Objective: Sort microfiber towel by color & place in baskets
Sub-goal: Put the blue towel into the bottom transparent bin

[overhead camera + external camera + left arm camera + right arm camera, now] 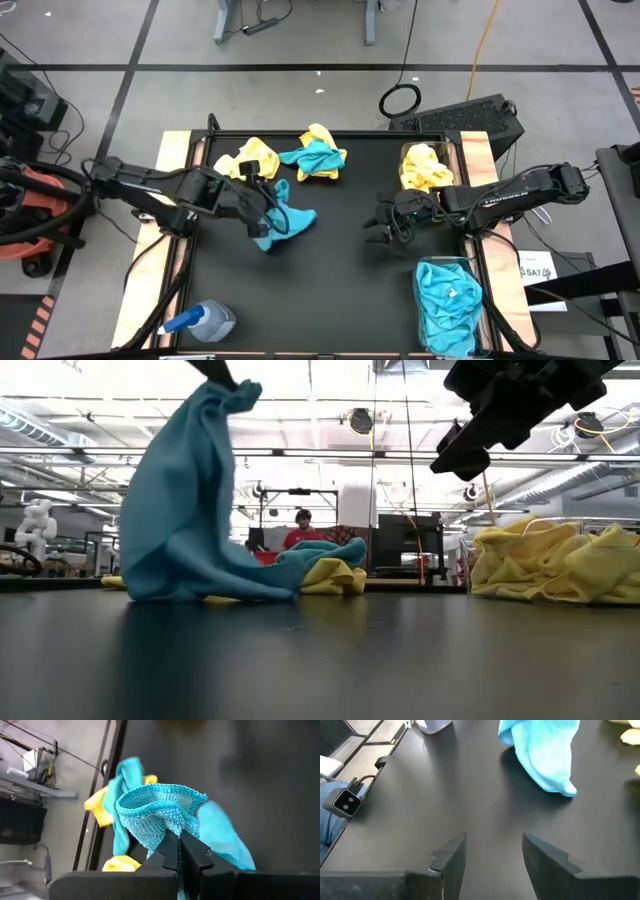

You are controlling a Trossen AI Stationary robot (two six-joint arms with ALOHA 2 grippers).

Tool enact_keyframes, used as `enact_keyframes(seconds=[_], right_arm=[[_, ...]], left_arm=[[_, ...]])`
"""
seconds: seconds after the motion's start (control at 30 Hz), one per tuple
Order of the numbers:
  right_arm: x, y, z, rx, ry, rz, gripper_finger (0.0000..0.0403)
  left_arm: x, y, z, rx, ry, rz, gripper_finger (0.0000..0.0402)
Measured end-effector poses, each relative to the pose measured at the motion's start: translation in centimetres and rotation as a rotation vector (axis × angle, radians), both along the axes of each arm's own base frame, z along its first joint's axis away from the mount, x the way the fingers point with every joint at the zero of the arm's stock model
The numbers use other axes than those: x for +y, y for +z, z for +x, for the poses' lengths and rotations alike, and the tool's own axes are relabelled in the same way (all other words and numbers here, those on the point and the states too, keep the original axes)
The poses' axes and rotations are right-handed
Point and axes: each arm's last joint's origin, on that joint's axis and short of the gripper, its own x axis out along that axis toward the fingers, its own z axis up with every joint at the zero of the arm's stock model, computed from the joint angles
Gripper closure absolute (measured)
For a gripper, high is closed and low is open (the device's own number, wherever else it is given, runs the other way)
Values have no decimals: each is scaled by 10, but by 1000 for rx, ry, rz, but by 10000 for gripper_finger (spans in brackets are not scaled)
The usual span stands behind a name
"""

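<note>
A teal-blue microfiber towel (288, 222) hangs from my left gripper (262, 208), which is shut on it left of the table's middle. Its lower end (200, 585) lies on the black table. My right gripper (378, 226) hovers open right of the middle with nothing between its fingers (447, 857). Loose yellow towels (250, 160) and a teal-and-yellow heap (318, 155) lie at the far edge. One clear basket (452, 150) at the far right holds yellow towels. A second basket (484, 320) at the near right holds teal ones. My left gripper pinches a bunched-up fold of the teal towel (167, 832) between its two fingertips (192, 857). The fingers slant down from the table's left side. The towel hangs below them in a loose cone, its lower end spread on the table (180, 590).
A spray bottle with a blue cap (205, 322) lies at the near left corner. Black frame rails (190, 200) run along the table's sides. Bare black tabletop (340, 290) stretches between the two grippers and toward the near edge.
</note>
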Motion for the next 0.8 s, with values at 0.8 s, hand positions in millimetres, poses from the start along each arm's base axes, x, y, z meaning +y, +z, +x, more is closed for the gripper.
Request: enact_keyframes(seconds=[0.8], right_arm=[[6, 5, 2, -55, 18, 19, 218]], left_arm=[[13, -105, 28, 327, 63, -89, 332]])
